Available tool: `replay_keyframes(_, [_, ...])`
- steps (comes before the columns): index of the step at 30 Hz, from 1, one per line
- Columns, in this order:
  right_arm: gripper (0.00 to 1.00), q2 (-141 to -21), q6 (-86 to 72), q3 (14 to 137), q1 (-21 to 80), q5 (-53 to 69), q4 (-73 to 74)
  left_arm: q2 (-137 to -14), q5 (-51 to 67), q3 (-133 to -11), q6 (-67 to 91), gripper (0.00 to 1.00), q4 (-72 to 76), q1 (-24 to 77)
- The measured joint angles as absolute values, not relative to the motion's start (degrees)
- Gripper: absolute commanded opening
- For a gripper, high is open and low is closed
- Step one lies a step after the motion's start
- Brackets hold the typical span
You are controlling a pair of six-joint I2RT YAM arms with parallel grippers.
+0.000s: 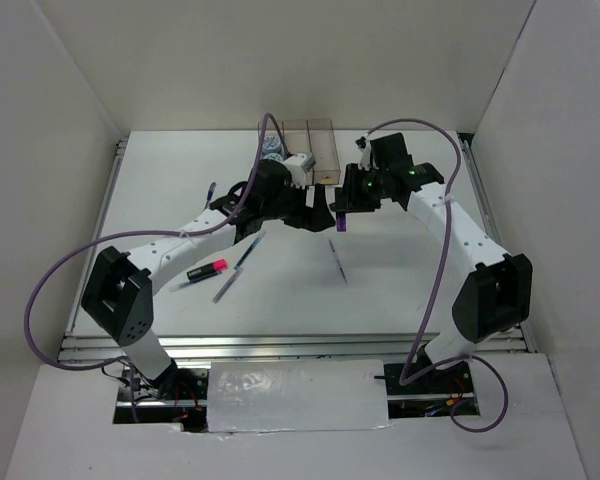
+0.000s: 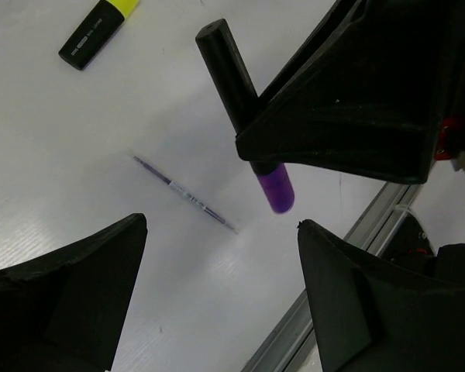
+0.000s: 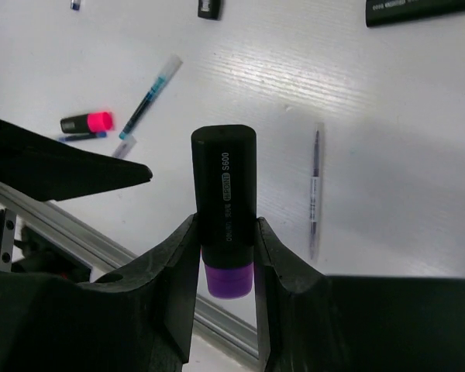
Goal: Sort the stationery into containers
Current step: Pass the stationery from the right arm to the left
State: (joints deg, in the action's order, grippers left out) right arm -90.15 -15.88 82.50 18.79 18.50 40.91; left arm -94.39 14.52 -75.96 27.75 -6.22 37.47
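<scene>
My right gripper (image 1: 344,207) is shut on a black highlighter with a purple cap (image 1: 341,223) and holds it above the table, cap down. In the right wrist view the highlighter (image 3: 223,194) stands between the fingers (image 3: 226,260). My left gripper (image 1: 317,214) is open and empty right beside it. In the left wrist view the purple-capped highlighter (image 2: 244,101) hangs just beyond the open jaws (image 2: 221,260). The clear brownish containers (image 1: 322,140) stand just behind both grippers. Tape rolls (image 1: 273,148) lie at their left.
A pink-capped highlighter (image 1: 208,269) and pens (image 1: 248,252) lie at the left centre. One thin pen (image 1: 338,262) lies below the grippers. A yellow-capped highlighter (image 2: 97,31) and another black highlighter (image 3: 418,9) lie on the table. A metal rail (image 1: 280,345) runs along the near edge.
</scene>
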Motion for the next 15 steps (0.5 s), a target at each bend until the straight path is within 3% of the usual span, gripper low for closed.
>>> replay_keyframes(11, [0.00, -90.35, -28.84, 82.39, 21.32, 19.11, 39.92, -97.97, 14.68, -78.59, 28.82, 0.80, -7.25, 37.85])
replay_keyframes(15, [0.00, -90.35, -31.09, 82.39, 19.68, 22.00, 39.90, -98.87, 15.29, -78.98, 29.04, 0.57, -6.35, 38.70])
